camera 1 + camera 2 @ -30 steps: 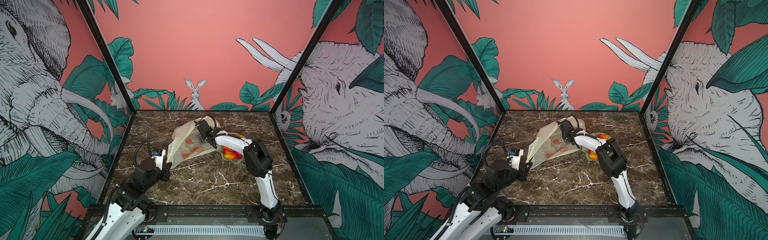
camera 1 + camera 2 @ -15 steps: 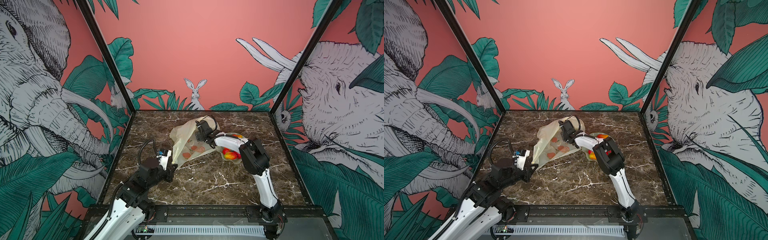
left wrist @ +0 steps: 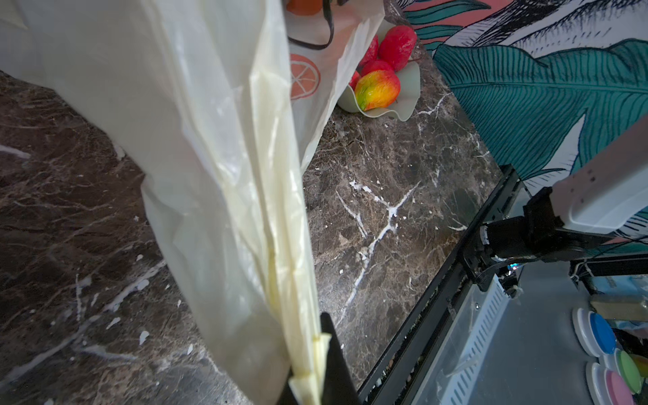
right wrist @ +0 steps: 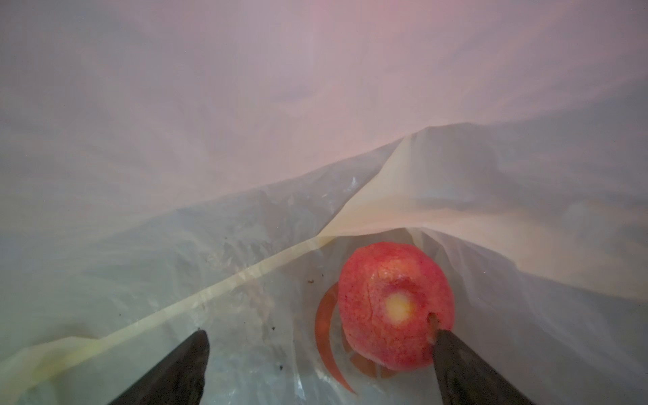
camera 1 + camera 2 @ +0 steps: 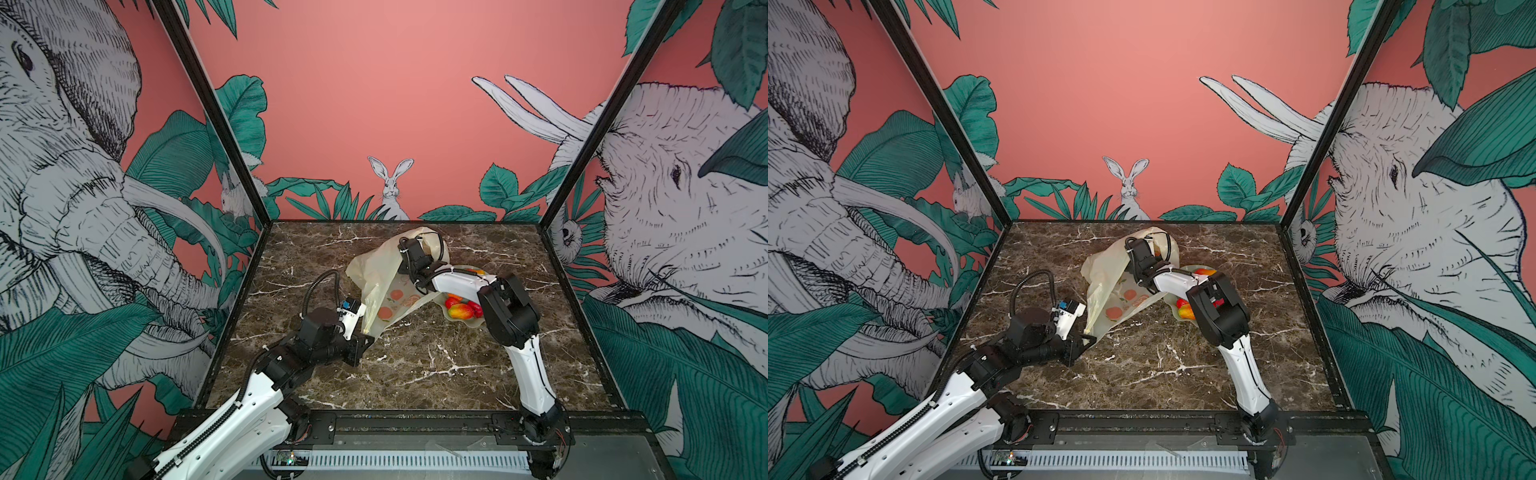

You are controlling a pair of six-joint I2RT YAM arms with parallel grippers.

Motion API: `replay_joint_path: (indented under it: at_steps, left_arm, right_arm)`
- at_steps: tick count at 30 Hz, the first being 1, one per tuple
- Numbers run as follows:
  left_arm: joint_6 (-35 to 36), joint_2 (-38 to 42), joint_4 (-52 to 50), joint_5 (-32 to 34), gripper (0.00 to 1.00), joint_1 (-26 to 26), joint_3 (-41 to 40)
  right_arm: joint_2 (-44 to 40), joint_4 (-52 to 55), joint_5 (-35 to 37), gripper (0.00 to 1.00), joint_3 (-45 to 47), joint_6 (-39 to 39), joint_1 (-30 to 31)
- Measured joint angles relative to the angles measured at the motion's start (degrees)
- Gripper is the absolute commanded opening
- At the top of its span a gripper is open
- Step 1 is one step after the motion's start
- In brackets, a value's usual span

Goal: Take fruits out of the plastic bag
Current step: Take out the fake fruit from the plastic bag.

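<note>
You see pale-yellow plastic bag w/ orange fruit prints, raised & crumpled, just beside green dish; pinkish peach inside bag; red, red-yellow fruits in dish.

No word, number or brand can be read in any view. The plastic bag carries a printed orange-slice picture with no legible lettering beside it, and its prints in both top views are too small to make out.
</note>
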State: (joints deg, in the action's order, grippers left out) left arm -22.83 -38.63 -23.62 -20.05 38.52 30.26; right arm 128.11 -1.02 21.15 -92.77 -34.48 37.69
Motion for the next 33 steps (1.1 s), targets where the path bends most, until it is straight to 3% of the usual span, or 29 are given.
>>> replay_joint_path:
  at_steps: [8,13,18,30,33]
  left_arm:
    - [-0.76,3.48,-0.2,2.21,0.0,0.2,-0.11]
    - [-1.01,3.3,-0.09,2.64,0.0,0.46,-0.98]
    - [-1.05,3.06,0.28,2.95,0.0,0.46,-1.18]
    - [-1.14,3.06,0.39,3.56,0.0,0.52,-1.44]
    - [-1.18,3.06,0.24,4.48,0.0,0.59,-1.51]
  right_arm:
    - [2.58,1.79,3.1,0.97,-1.9,-2.97,-0.17]
    - [3.82,1.62,2.38,0.92,-3.28,-3.69,-0.96]
    - [6.05,1.25,0.63,0.79,-5.14,-4.61,-1.49]
    - [7.06,-0.66,-3.54,0.39,-5.38,-5.84,-2.25]
    - [7.04,-1.97,-5.68,0.37,-5.05,-5.31,-2.4]
